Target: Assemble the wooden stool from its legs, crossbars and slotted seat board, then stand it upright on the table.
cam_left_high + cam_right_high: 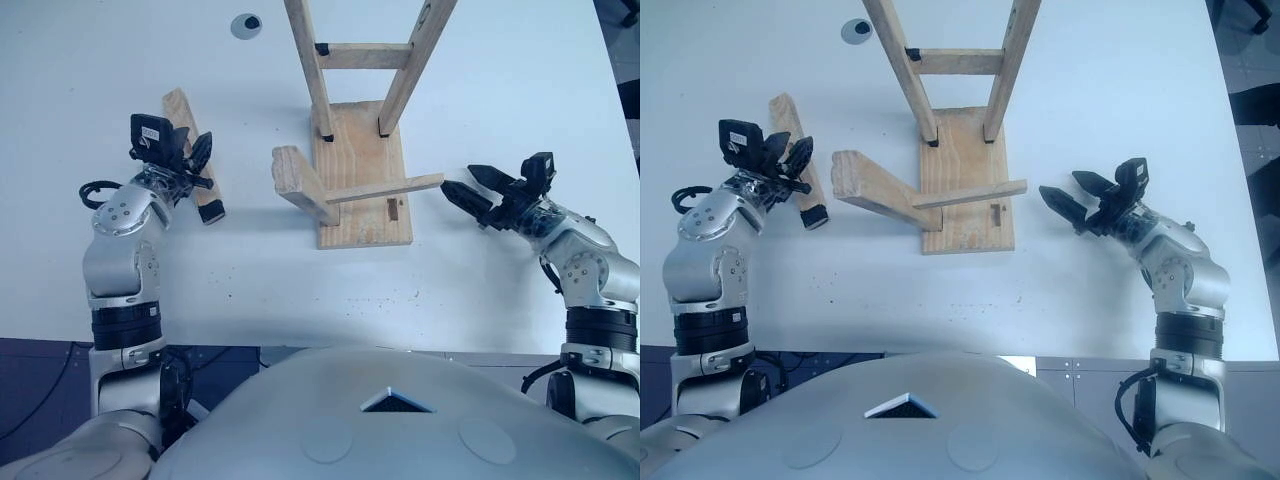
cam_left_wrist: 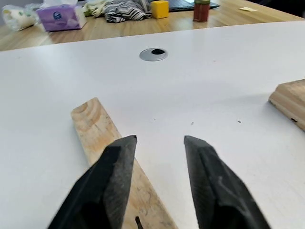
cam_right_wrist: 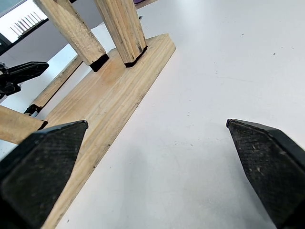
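Roughly half done, I'd judge. The slotted seat board lay flat at the middle of the white table. At its 12 o'clock end two legs stood upright in their slots, tied by a crossbar. The other side was only half in. A third leg stood upright in its slot at the board's 9 o'clock edge, and its crossbar stretched across the board toward 3 o'clock. The fourth leg lay loose on the table, well out at 9 o'clock from the board. Still to do, by my reading: join and seat that fourth leg, then flip the stool upright. All the parts were pale bare wood with square-cut sections, and the leg ends had dark tips. The left gripper sat over the loose leg, fingers spread and pinching nothing; I couldn't tell whether it touched. The right gripper was at 3 o'clock of the board, near the crossbar's free end, with its fingers wide apart and empty.
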You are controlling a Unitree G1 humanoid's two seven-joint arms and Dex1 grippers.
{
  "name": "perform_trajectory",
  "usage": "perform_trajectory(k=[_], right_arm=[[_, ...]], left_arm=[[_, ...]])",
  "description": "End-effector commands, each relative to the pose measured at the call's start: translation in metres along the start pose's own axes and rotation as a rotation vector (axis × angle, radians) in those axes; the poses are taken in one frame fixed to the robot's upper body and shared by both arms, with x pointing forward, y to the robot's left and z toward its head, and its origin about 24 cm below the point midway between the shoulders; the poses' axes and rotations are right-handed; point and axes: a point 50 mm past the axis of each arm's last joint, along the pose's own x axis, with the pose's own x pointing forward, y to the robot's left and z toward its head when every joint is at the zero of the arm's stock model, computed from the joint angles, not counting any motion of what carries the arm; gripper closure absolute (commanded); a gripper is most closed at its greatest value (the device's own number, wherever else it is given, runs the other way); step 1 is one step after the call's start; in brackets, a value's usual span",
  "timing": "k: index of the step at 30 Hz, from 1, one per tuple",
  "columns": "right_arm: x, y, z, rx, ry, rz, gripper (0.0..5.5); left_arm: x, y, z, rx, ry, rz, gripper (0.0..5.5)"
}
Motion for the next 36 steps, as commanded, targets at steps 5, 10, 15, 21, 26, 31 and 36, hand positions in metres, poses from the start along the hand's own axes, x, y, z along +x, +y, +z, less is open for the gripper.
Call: perform_trajectory(k=[5,10,15,21,26,31,36], right_arm=[[0.003,0.002,-0.001,0.002,-0.010,0.002,0.10],[0.001,0.001,0.000,0.002,-0.016,-0.007,0.10],[0.002,0.000,0.001,-0.001,-0.014,-0.011,0.10],[0.003,-0.001,-0.002,0.003,-0.014,-0.023,0.10],[0.003,0.000,-0.003,0.004,-0.011,-0.027,0.10],[0.004,-0.001,-0.003,0.002,-0.012,-0.031,0.10],[0.004,-0.001,-0.002,0.000,-0.017,-0.036,0.10]], left_arm=[[-0.001,0.001,0.001,0.007,-0.028,0.113,2.62],[0.001,0.004,-0.001,-0.024,-0.019,0.174,1.85],[0.001,-0.006,-0.015,-0.114,0.079,0.190,1.69],[0.002,-0.009,-0.019,-0.175,0.190,0.200,1.69],[0.000,-0.012,-0.024,-0.199,0.253,0.187,1.69],[-0.006,-0.002,-0.035,-0.153,0.343,0.130,1.83],[-0.011,0.016,-0.051,-0.036,0.436,0.063,2.60]])
